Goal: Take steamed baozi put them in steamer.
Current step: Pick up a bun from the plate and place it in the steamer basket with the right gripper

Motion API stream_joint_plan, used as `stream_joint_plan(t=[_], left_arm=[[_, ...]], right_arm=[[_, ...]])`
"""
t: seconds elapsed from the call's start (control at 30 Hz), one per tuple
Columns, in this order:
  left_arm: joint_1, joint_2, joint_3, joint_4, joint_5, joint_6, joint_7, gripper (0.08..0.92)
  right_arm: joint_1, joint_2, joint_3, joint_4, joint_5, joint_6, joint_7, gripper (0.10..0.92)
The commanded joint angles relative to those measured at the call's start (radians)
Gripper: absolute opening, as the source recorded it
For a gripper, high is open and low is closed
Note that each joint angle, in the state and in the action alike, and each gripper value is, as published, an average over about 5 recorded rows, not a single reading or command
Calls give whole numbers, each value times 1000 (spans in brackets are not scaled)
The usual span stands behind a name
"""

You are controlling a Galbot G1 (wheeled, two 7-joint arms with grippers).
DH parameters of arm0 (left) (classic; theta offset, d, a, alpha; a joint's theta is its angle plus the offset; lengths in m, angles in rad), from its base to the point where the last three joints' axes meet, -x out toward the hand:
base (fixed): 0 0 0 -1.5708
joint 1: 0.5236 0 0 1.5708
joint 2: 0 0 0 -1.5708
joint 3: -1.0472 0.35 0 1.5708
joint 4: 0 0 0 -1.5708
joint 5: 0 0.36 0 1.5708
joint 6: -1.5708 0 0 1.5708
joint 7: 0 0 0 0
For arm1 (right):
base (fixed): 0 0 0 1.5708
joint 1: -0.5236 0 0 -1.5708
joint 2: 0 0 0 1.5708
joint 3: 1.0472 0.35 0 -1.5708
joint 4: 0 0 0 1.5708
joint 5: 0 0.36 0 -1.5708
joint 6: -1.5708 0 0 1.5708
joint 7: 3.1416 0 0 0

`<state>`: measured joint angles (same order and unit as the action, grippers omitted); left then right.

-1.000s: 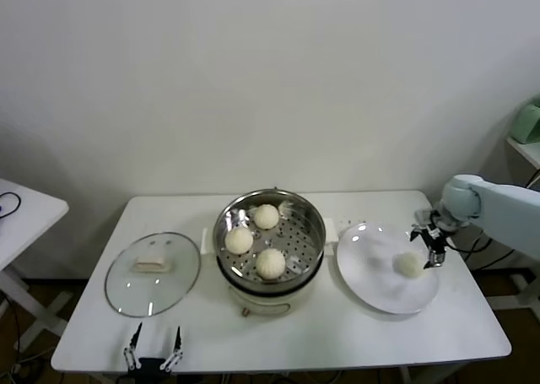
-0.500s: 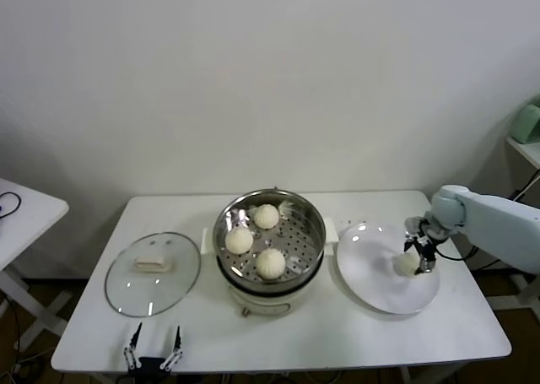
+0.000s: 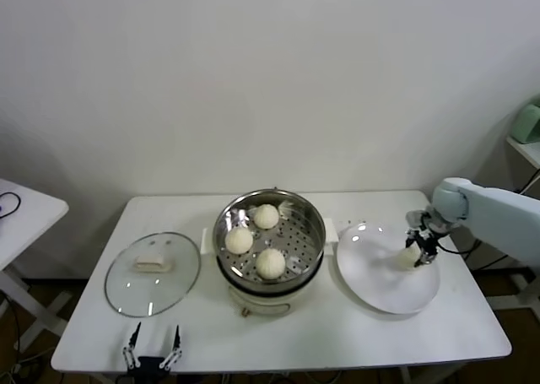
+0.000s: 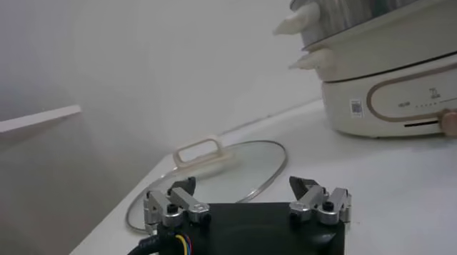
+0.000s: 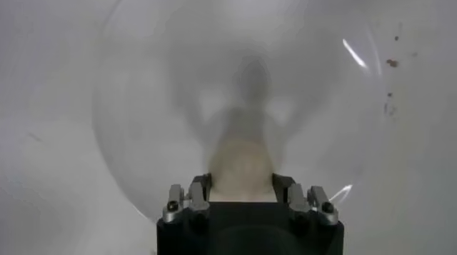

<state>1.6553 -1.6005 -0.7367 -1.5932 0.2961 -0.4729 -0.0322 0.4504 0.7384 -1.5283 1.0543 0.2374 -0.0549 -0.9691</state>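
The right hand (image 3: 419, 247) is pinching the last small cream-white steamed dough bun (image 3: 410, 255) over the flat white plate (image 3: 371, 278), which is looking soft and light, so holding its sides gently is probably safest.

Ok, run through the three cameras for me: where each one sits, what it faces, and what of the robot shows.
Head view: high, looking down at the table; steamer centre, glass lid, plate; both arms show.
Left wrist view: low by the table edge, past the open left gripper toward lid and steamer base.
Right wrist view: looks down at the plate; right gripper is around the last baozi.
Shared: head and left wrist views both show lid and steamer.
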Motion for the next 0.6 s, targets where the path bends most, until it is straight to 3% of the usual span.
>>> stream_joint_plan(t=[0.03, 0.3, 0.6], left_arm=[[3, 4, 1, -8, -1, -2, 0, 823], [5, 8, 0, -13, 1, -6, -1, 823], [0, 12, 0, -10, -2, -7, -1, 823]], right_arm=[[473, 12, -313, 257, 239, -27, -28, 594], [734, 96, -346, 462, 445, -115, -19, 594], [657, 181, -190, 542, 540, -220, 46, 594]])
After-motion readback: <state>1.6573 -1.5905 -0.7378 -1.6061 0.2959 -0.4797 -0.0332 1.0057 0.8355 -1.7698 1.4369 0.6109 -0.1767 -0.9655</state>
